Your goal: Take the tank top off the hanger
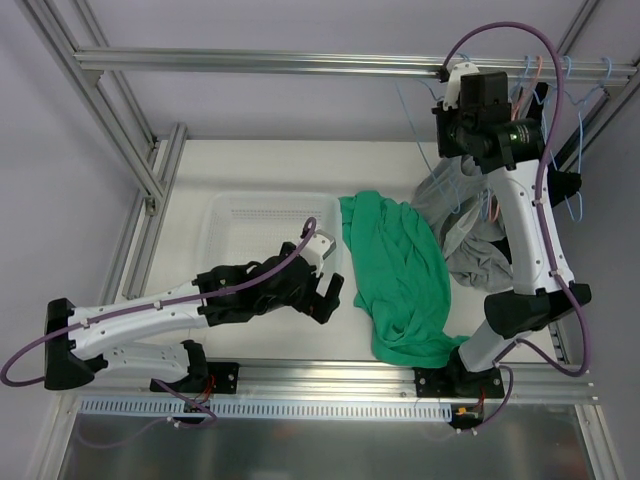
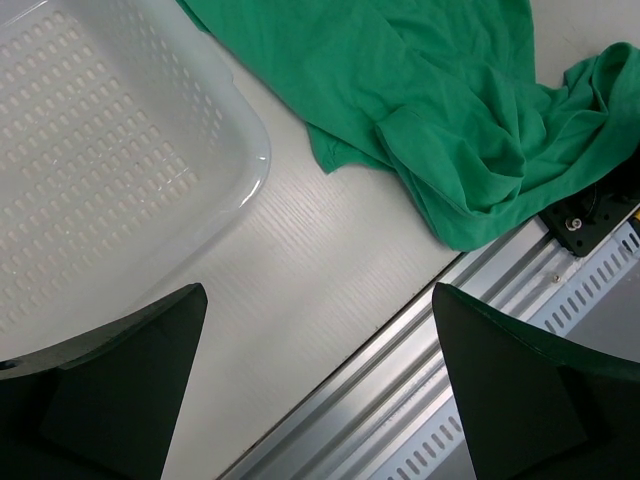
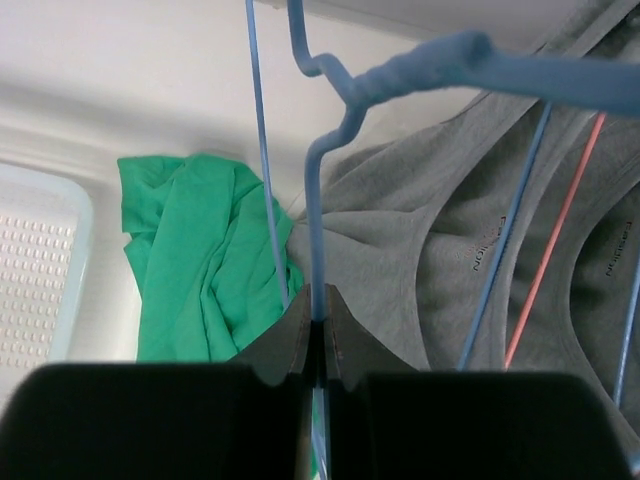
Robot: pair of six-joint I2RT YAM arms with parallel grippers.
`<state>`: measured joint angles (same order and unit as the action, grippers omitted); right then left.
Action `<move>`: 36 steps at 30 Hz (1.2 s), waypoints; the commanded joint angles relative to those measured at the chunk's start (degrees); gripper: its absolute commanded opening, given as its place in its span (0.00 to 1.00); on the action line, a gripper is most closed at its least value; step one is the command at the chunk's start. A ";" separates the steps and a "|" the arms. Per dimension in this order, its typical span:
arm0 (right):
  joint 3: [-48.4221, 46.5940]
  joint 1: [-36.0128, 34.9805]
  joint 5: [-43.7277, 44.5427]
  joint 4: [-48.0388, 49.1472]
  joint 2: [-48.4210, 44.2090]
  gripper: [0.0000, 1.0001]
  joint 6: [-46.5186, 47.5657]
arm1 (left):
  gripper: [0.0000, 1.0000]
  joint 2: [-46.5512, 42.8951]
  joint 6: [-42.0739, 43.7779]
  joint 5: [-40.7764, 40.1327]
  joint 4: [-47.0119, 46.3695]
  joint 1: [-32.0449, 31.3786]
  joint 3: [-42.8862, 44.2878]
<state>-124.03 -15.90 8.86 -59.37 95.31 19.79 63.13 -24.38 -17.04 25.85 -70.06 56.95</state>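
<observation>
My right gripper (image 3: 318,325) is shut on the wire of a light blue hanger (image 3: 315,200), raised at the back right (image 1: 452,95). A grey tank top (image 3: 400,250) hangs bunched just behind that wire and drapes onto the table (image 1: 470,255). I cannot tell whether it is still threaded on the held hanger. A green tank top (image 1: 400,275) lies crumpled on the table's middle, off any hanger, and also shows in the left wrist view (image 2: 420,90). My left gripper (image 2: 320,295) is open and empty, well above the table left of the green cloth (image 1: 325,295).
A white perforated basket (image 1: 225,215) sits left of centre, its rim (image 2: 250,150) near my left gripper. More blue and pink hangers (image 1: 560,90) hang on the back-right rail, with a pink wire (image 3: 560,230) across more grey fabric. An aluminium rail (image 2: 480,330) runs along the front edge.
</observation>
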 commanded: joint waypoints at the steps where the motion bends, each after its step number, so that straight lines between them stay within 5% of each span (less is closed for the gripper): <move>1: 6.33 -0.01 -1.30 -1.20 -3.44 0.00 -1.51 | 0.99 0.59 0.56 -0.19 -0.62 0.19 0.18; 4: 10.73 -0.01 -2.80 1.09 -6.87 0.05 -2.74 | 0.99 1.81 0.56 1.04 -0.71 0.19 1.14; 6: 13.27 -0.01 -4.02 2.59 -8.72 0.20 -3.26 | 0.99 3.04 0.83 1.83 -1.50 0.19 1.67; 7: 14.24 -0.01 -4.29 3.12 -11.08 0.36 -3.53 | 0.99 3.48 1.35 2.18 -2.02 0.19 2.20; 9: 17.22 -0.01 -4.55 4.43 -13.73 0.46 -3.97 | 0.99 5.24 2.05 3.32 -4.57 0.19 2.55; 10: 18.11 -0.01 -4.73 4.70 -15.05 0.63 -4.23 | 0.99 5.94 2.84 4.02 -5.71 0.19 3.08; 16: 26.44 -0.09 -0.89 5.23 -28.14 0.99 -5.46 | 0.99 16.74 6.36 9.56 -13.62 0.19 7.99; 24: 35.61 0.08 2.74 5.15 -48.87 1.00 -7.49 | 0.99 40.20 6.63 11.94 -16.62 0.19 22.56; 34: 37.10 0.08 -7.62 2.77 -60.49 0.99 -5.21 | 0.98 59.89 1.27 10.61 -16.35 -0.16 28.13; 36: 37.98 -0.01 -8.25 3.56 -61.73 1.00 -4.68 | 0.78 61.66 1.09 10.98 -15.74 -0.69 29.00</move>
<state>-87.18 -15.94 4.21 -56.47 35.03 13.98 120.68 -21.08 -7.22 9.17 -70.17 84.66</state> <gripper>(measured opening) 0.993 0.848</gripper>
